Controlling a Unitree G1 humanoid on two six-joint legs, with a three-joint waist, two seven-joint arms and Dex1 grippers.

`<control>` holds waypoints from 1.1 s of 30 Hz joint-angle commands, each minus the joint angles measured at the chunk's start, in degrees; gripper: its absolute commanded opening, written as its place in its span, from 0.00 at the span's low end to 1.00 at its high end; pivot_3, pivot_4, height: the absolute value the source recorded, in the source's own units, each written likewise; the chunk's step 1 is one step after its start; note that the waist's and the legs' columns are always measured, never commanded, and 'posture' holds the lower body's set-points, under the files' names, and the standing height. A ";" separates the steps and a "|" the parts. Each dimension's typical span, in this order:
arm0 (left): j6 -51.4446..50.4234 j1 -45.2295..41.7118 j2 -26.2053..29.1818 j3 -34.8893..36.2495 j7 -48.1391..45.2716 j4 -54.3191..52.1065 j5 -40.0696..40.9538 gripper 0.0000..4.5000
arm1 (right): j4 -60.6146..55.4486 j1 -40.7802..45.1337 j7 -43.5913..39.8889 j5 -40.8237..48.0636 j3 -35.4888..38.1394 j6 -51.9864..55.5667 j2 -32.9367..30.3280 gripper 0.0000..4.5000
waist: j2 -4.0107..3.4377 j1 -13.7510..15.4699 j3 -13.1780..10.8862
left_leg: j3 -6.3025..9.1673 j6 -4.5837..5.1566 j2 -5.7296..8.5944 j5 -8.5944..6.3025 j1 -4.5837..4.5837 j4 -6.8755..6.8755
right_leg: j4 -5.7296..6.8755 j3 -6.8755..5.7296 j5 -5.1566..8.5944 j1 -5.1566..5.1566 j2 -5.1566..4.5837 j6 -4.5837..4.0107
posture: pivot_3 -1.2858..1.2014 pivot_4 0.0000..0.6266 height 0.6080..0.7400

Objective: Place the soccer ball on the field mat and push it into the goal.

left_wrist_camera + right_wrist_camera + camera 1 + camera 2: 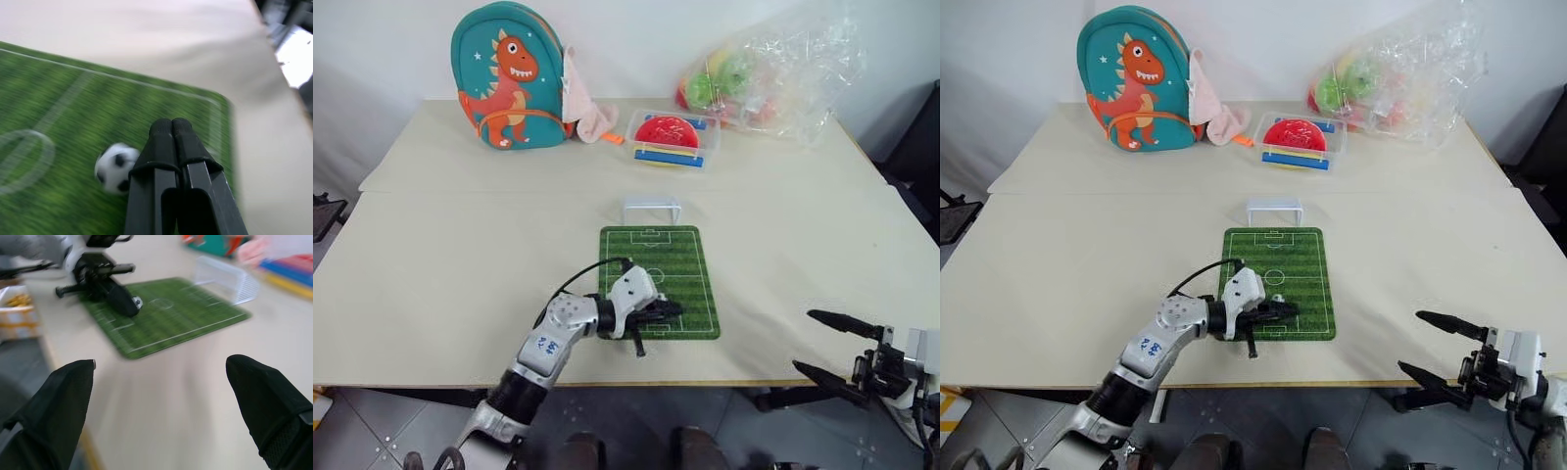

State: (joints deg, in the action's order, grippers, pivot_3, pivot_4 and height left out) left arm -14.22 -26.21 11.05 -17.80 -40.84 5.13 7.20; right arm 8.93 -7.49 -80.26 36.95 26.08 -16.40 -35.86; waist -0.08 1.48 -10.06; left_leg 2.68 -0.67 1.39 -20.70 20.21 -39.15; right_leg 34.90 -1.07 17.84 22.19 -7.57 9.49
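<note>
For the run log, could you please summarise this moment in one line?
left gripper: shut, beside soccer ball | ball: on field mat | goal: at far end | right gripper: open

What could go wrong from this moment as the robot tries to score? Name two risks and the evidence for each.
1. The soccer ball lies beside the shut left pincer, not squarely ahead of it, so a push may send it sideways off the field mat.
2. The goal is narrower than the mat and sits at its far end, so a slightly skewed roll could miss it.
</note>
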 commanded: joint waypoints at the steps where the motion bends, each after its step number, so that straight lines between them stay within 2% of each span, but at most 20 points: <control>1: 4.12 -2.35 -2.20 3.29 2.76 1.95 0.54 0.00 | -0.72 1.86 6.91 -1.04 2.97 -3.06 1.96 1.00 | -0.01 0.00 0.00 | -0.02 0.00 0.00 0.00 0.00 0.00 | 0.03 0.01 0.00 0.03 0.00 0.00 | 0.52 0.24 1.00; 5: 14.17 -4.06 -1.45 5.38 3.08 5.71 -1.22 0.00 | -1.74 4.18 16.92 -4.32 2.29 -4.84 6.74 1.00 | 0.00 -0.07 0.00 | -0.04 -0.01 0.01 0.01 0.03 0.02 | 0.06 0.01 0.00 0.10 0.01 0.00 | 0.52 0.24 1.00; 9: 17.73 -1.71 2.06 8.38 -6.04 1.58 5.92 0.00 | -4.44 4.62 20.08 -5.67 -0.57 -4.46 9.07 1.00 | -0.04 -0.26 0.02 | -0.11 -0.06 -0.01 0.03 0.15 0.03 | 0.12 0.01 0.00 0.28 0.03 0.00 | 0.52 0.24 1.00; 12: 15.81 3.44 9.74 13.39 -12.99 -4.37 12.08 0.00 | -4.86 5.03 19.97 -5.15 -1.66 -4.39 9.04 1.00 | -0.09 -0.59 0.05 | -0.09 -0.05 -0.03 0.03 0.15 0.04 | 0.14 0.03 0.00 0.27 0.02 0.00 | 0.52 0.24 1.00; 15: 15.38 7.22 15.72 16.43 -16.97 -7.51 14.84 0.00 | -4.20 5.25 18.69 -4.82 -2.18 -4.38 8.30 1.00 | -0.11 -1.16 0.05 | -0.05 -0.05 -0.08 0.03 0.13 0.06 | 0.16 0.03 0.01 0.27 0.05 -0.04 | 0.52 0.24 1.00; 18: 13.41 12.96 23.43 23.87 -19.58 -9.66 18.17 0.00 | -2.71 6.15 16.26 -4.52 -2.54 -4.20 6.47 1.00 | -0.11 -1.31 0.05 | -0.01 0.00 -0.01 0.03 0.12 0.04 | 0.15 0.03 0.01 0.20 -0.04 -0.04 | 0.52 0.24 1.00; 22: 14.09 20.20 33.61 35.11 -21.93 -5.51 18.73 0.00 | -0.55 8.10 13.04 -3.24 -2.59 -2.99 4.03 1.00 | -0.14 -1.71 0.03 | -0.02 0.01 -0.09 0.01 0.10 0.13 | 0.13 0.05 0.02 0.25 0.00 -0.08 | 0.52 0.24 1.00; 24: 13.13 23.39 34.84 39.16 -22.05 -4.10 20.60 0.00 | -0.33 8.47 10.70 -2.55 -3.34 -2.91 3.20 1.00 | -0.15 -1.72 0.03 | 0.00 -0.01 -0.13 0.00 0.09 0.16 | 0.13 0.00 0.06 0.25 0.04 -0.15 | 0.52 0.24 1.00; 27: 16.71 28.46 35.12 42.82 -22.70 -1.42 19.16 0.00 | 0.07 9.24 7.91 -1.72 -3.69 -2.22 2.31 1.00 | -0.20 -1.63 0.00 | -0.02 0.04 -0.22 -0.02 0.08 0.17 | 0.13 0.04 0.06 0.23 -0.10 -0.14 | 0.52 0.24 1.00; 33: 19.49 31.63 33.62 44.55 -18.89 0.41 17.55 0.00 | 2.51 11.54 5.45 -2.10 -4.02 -1.82 1.09 1.00 | -0.18 -1.38 -0.01 | 0.02 0.09 -0.21 -0.06 0.10 0.16 | 0.10 -0.01 0.05 0.21 -0.14 -0.14 | 0.52 0.24 1.00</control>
State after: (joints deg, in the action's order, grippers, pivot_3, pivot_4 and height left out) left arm 4.00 5.25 44.89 25.00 -61.08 6.88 25.18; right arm 11.35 3.82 -73.92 34.05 21.44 -18.12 -33.39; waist -0.25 0.10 -10.08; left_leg 2.69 -0.58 1.18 -20.76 20.30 -39.00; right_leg 35.00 -1.07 17.89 22.40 -7.71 9.35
